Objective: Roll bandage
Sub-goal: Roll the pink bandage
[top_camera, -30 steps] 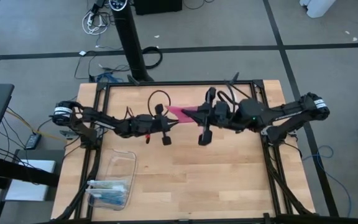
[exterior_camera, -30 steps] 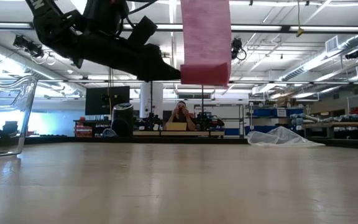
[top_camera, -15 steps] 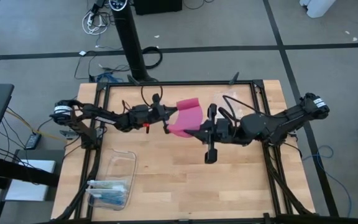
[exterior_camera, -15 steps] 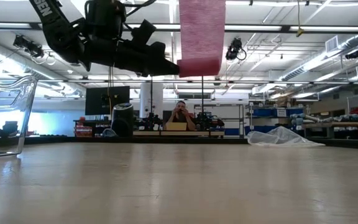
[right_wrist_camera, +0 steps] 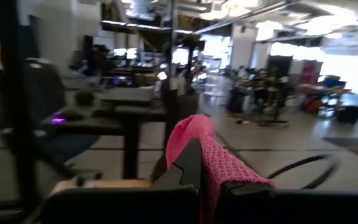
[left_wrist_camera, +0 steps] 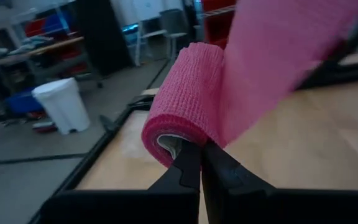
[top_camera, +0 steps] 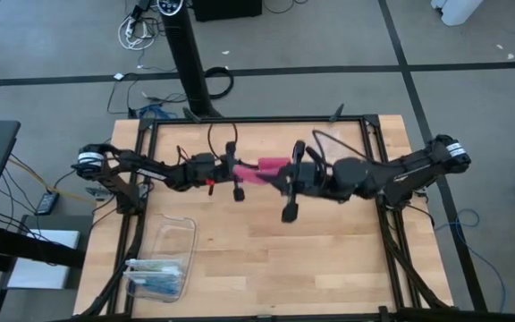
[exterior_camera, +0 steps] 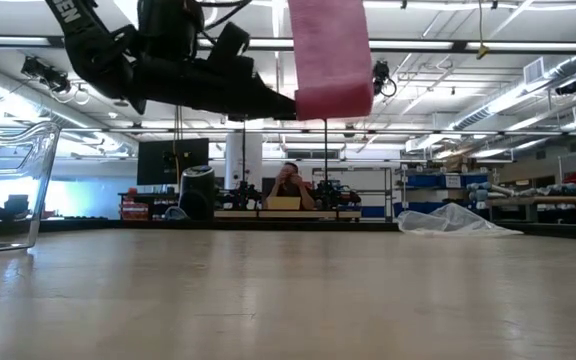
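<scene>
Though airborne, bandage (top_camera: pixel 271 166) long axis up-down (betw. grippers)

A clear rectangular plastic box (top_camera: pixel 170 243) sits on the light wooden table (top_camera: pixel 329 259) near its front left corner. Inside it lies a clear plastic bag with blue contents (top_camera: pixel 156 277). Another crumpled clear bag (exterior_camera: pixel 455 220) lies at the table's far edge.

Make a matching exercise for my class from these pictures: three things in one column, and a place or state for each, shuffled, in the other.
Things:
1. bandage
2. left tool
3. clear plastic box

Places or states:
A. on the table's near left corner
B. shut on the rolled end
C. held in the air between both arms, above the table

Pairs: 1-C, 2-B, 3-A
</scene>
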